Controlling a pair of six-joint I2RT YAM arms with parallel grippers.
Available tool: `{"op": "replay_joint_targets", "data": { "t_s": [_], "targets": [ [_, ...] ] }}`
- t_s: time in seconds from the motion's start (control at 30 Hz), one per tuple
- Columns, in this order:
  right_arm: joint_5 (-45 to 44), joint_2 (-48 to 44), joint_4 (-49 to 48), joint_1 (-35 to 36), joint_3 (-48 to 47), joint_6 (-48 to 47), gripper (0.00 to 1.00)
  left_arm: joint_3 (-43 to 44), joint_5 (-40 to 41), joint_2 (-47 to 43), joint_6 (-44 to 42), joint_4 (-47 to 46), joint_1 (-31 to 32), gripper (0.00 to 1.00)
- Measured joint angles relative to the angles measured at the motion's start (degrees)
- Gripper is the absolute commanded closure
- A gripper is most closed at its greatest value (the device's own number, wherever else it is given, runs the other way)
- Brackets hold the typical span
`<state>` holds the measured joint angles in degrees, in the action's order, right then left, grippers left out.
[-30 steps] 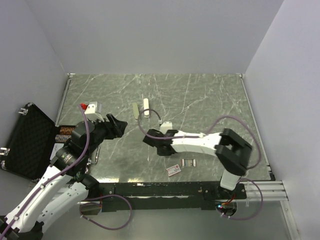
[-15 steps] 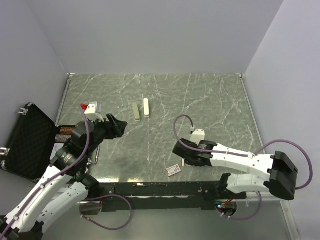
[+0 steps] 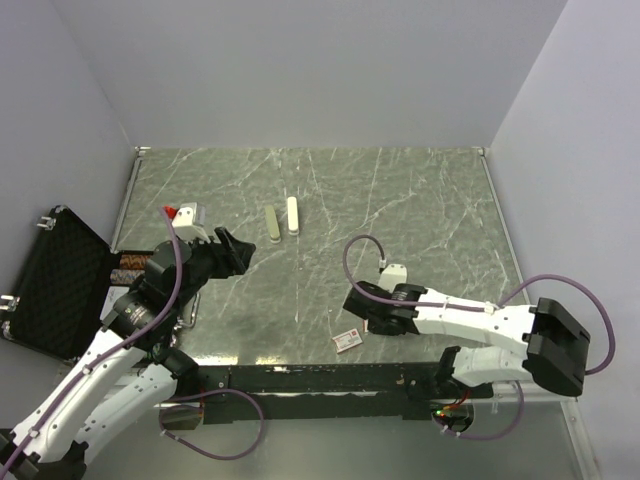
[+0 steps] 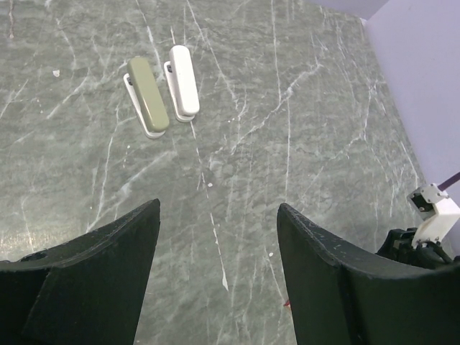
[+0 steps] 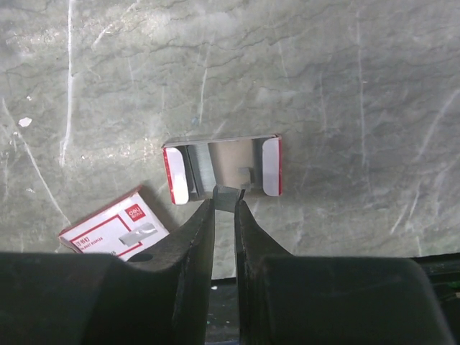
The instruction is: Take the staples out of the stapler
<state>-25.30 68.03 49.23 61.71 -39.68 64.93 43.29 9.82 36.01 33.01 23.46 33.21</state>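
Note:
An olive stapler [image 3: 271,223] and a white stapler [image 3: 292,215] lie closed, side by side, at the table's middle back; both also show in the left wrist view, olive [image 4: 147,97] and white [image 4: 183,83]. My left gripper [image 4: 218,208] is open and empty, held above the table short of them [image 3: 235,250]. My right gripper [image 5: 225,201] is shut on a short grey strip of staples [image 5: 228,195], at the near edge of an open red-and-white staple tray [image 5: 251,162]. In the top view the right gripper [image 3: 362,312] is low near the table's front edge.
A small red-and-white staple box [image 5: 115,228] lies left of the tray, also in the top view [image 3: 348,340]. More grey staples [image 5: 203,171] lie in the tray's left side. An open black case [image 3: 50,285] stands off the table's left edge.
My right arm has pulled back from the staplers to the front of the table, over the staple tray. The left arm and both staplers have not moved.

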Motion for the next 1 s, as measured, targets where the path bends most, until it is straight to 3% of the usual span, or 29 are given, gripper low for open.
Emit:
{"op": "replay_joint_targets", "data": {
  "t_s": [0.67, 1.0],
  "targets": [
    [2.0, 4.2, -6.7, -3.5, 2.7, -1.6, 0.82, 0.0, 0.0, 0.0, 0.0, 0.0, 0.0, 0.29],
    [2.9, 4.4, -8.5, -4.9, 3.5, -2.8, 0.73, 0.0, 0.0, 0.5, 0.0, 0.0, 0.0, 0.29]
  ]
}}
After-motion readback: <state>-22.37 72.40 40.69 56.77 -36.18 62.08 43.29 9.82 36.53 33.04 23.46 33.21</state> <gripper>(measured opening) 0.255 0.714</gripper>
